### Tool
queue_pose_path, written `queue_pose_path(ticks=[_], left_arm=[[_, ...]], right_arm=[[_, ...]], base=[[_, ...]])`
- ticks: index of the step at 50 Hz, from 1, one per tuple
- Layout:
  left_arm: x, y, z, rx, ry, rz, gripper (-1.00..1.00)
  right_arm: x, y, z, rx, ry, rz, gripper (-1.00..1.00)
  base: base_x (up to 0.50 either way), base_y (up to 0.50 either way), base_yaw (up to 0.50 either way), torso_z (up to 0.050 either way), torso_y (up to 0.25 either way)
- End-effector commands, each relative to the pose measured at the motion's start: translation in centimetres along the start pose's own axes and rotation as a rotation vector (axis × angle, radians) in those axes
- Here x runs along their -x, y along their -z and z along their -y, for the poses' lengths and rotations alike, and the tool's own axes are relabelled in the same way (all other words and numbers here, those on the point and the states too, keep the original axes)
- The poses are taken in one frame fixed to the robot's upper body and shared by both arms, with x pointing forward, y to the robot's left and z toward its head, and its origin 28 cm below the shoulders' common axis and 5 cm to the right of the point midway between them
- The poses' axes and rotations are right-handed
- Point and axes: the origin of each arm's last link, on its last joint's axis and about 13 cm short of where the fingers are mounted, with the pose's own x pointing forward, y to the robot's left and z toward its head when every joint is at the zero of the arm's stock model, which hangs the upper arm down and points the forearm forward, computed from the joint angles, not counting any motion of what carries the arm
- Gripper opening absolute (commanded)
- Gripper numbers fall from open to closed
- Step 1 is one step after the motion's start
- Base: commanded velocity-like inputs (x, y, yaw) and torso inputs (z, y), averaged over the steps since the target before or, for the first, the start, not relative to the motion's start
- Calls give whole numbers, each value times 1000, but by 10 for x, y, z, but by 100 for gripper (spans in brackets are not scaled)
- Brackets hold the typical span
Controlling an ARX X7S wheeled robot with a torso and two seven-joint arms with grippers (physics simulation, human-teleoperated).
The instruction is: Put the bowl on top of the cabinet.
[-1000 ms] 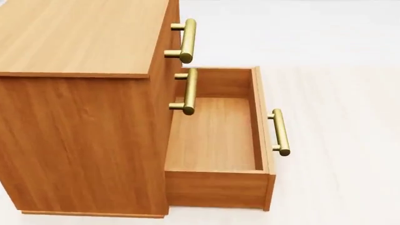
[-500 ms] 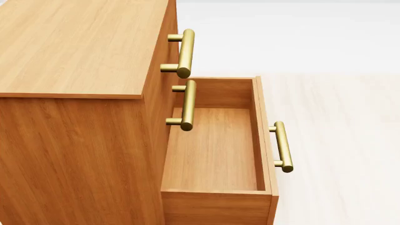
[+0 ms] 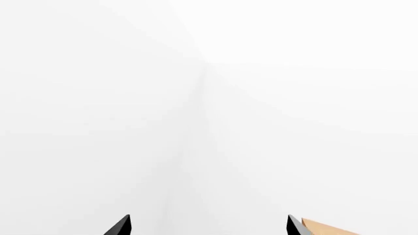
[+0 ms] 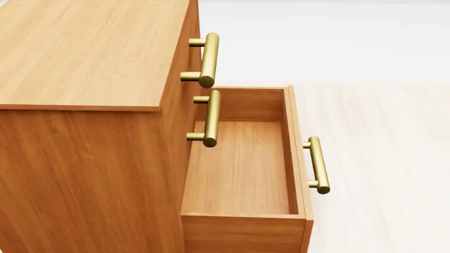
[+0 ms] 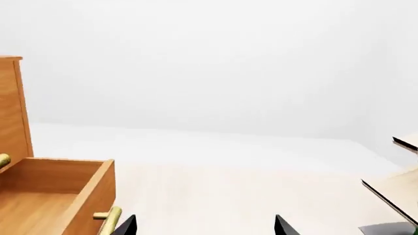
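Head view, cabinet (image 4: 84, 58), open drawer (image 4: 243, 168) jutting out

Cabinet (image 4: 84, 52): we find its flat top bare. One drawer (image 4: 243, 168) stands pulled out, interior unoccupied. Three brass handles (image 4: 208, 59) project. Pale floor (image 4: 380, 132) beside lies open.

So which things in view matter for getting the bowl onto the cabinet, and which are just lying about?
Job:
- cabinet, flat top bare
- bowl: in no view

Lying about:
- open drawer, empty
- brass handles
- pale boards at the right wrist view's edge
- wooden floor
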Motion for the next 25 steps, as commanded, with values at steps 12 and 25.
queue_pose_path(ticks=[12, 25], left_arm=[[0, 0, 1, -9, 10, 2, 100], [0, 1, 0, -11, 8, -1, 100]], right_arm=[[0, -13, 47, 21, -271, -611, 100], [3, -9, 56, 35, -236, -708, 100]], base=[[0, 0, 0, 0, 0], [0, 0, 0, 0, 0]])
